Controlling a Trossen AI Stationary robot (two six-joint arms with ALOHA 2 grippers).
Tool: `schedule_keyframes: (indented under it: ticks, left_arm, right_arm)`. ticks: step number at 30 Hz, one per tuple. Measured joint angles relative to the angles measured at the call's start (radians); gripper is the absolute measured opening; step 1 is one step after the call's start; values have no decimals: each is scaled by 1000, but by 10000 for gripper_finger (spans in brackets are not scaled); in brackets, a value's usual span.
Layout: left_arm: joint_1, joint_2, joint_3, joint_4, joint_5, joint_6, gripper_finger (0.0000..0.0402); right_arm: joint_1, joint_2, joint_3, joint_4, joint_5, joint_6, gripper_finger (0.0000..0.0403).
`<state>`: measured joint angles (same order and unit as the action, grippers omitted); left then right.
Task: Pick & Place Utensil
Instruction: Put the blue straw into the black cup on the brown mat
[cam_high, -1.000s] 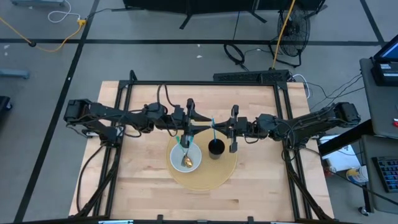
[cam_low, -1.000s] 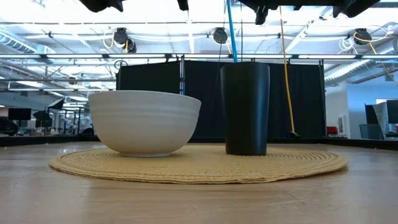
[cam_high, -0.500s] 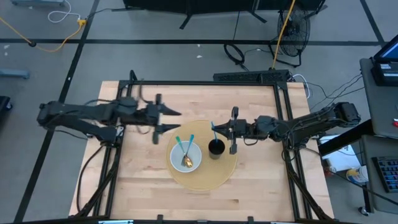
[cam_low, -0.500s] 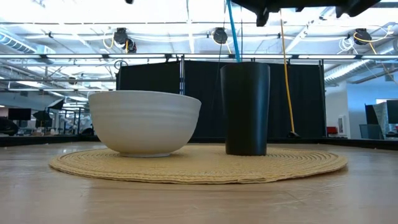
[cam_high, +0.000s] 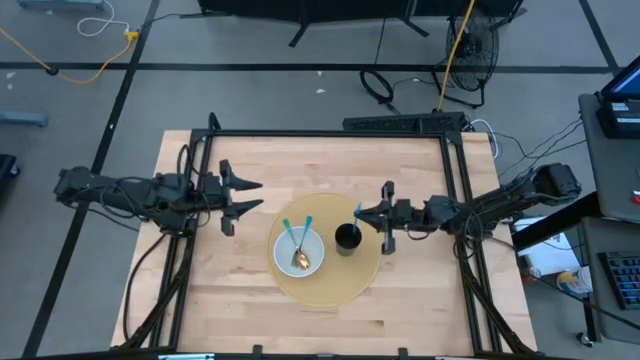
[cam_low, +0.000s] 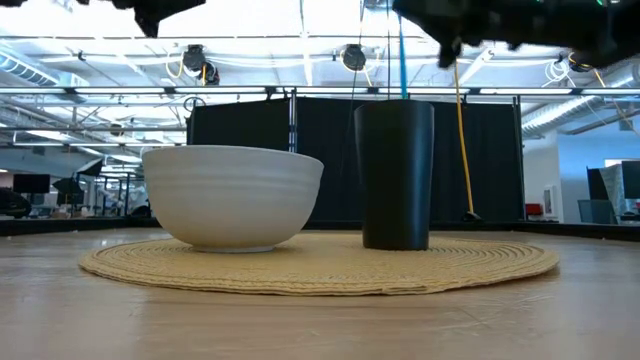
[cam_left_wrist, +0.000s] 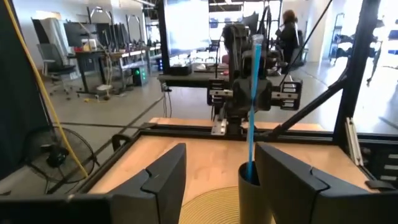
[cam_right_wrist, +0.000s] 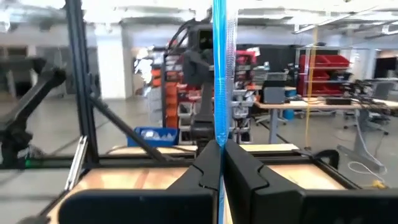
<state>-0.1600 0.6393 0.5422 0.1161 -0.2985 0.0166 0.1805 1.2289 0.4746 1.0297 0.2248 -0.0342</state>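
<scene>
A black cup (cam_high: 347, 238) and a white bowl (cam_high: 299, 252) stand on a round woven mat (cam_high: 330, 285). Two teal-handled utensils, one a gold spoon, lean in the bowl. My right gripper (cam_high: 362, 213) is just right of the cup, level and shut on a blue utensil (cam_left_wrist: 254, 106). The utensil's lower end reaches down into the cup (cam_left_wrist: 255, 199). My left gripper (cam_high: 255, 195) is open and holds nothing, hanging left of the mat and pointing toward the cup. In the low view the bowl (cam_low: 232, 198) and the cup (cam_low: 396, 175) stand side by side. My right gripper pinches the blue utensil's handle (cam_right_wrist: 219, 134) between its two fingers, partway up its length. The fingers come roughly level from the table's right and lie across the handle. The utensil stands nearly upright, its upper end (cam_low: 402, 60) above the cup and its lower end inside it.
A black metal frame (cam_high: 330, 133) runs along the table's far and side edges. Bare wood lies in front of the mat and to its left. Cables and a fan are on the floor beyond the far edge.
My left gripper has drawn back from above the bowl toward the table's left edge. Two teal-handled utensils now show in the bowl. My right gripper has shifted a little toward the right edge and down, still shut on the blue utensil, which stays upright at the cup.
</scene>
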Motion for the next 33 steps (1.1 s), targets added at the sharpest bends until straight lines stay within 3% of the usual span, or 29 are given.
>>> schedule_keyframes:
  ticks: [4,9,18,33]
  left_arm:
    - [1,-18,-73,70,-1,0,191]
    - [1,-18,-129,137,-1,-22,191]
    - [3,-18,-151,128,-42,-53,191]
    - [3,-18,-151,112,-44,-52,191]
  right_arm:
    - [24,0,-116,148,69,38,0]
    - [46,0,-172,254,70,57,0]
    - [46,14,-171,259,67,63,1]
    - [34,269,-60,305,60,89,2]
